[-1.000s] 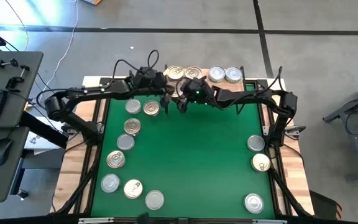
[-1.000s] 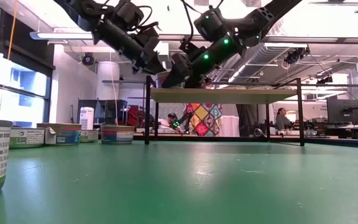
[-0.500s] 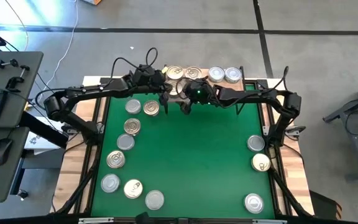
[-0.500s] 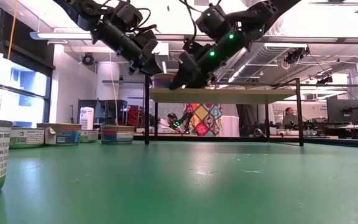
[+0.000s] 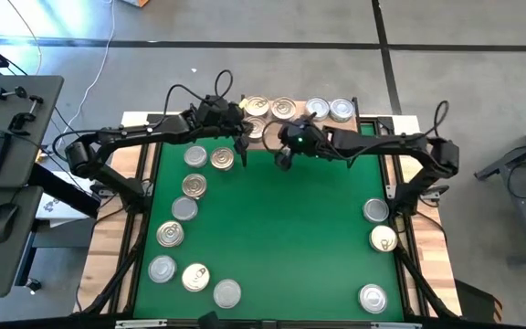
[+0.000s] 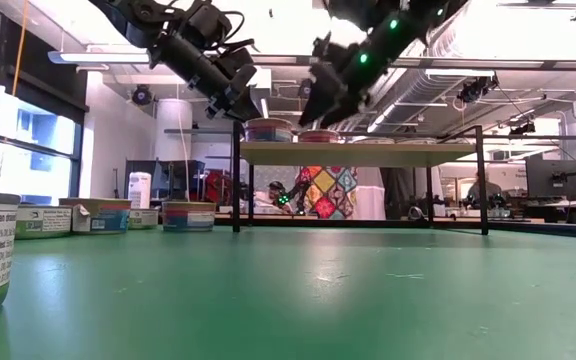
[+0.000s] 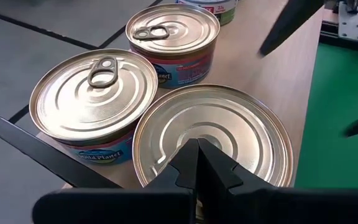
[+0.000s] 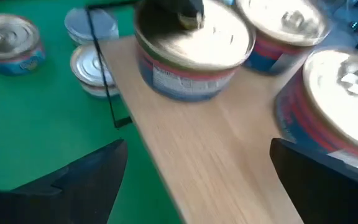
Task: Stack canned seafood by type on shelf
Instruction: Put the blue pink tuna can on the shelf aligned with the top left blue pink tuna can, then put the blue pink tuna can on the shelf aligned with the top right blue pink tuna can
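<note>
Left gripper (image 5: 242, 139) hovering over plain-lidded tin (image 7: 213, 140) at shelf's (image 5: 363, 125) 9 o'clock end, fingers closed empty; right gripper (image 5: 284, 157) spread open nearby. Neighbouring tin (image 7: 86, 106) reading "Wild Planet".

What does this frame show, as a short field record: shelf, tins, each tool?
shelf: wood shelf at the mat's far edge, carrying several tins
loose tins: on the green mat, most near its left side, three near its right
left tool: left tool shut, over a plain-lid tin on the shelf
right tool: right tool open, empty, by the shelf's front edge
</note>
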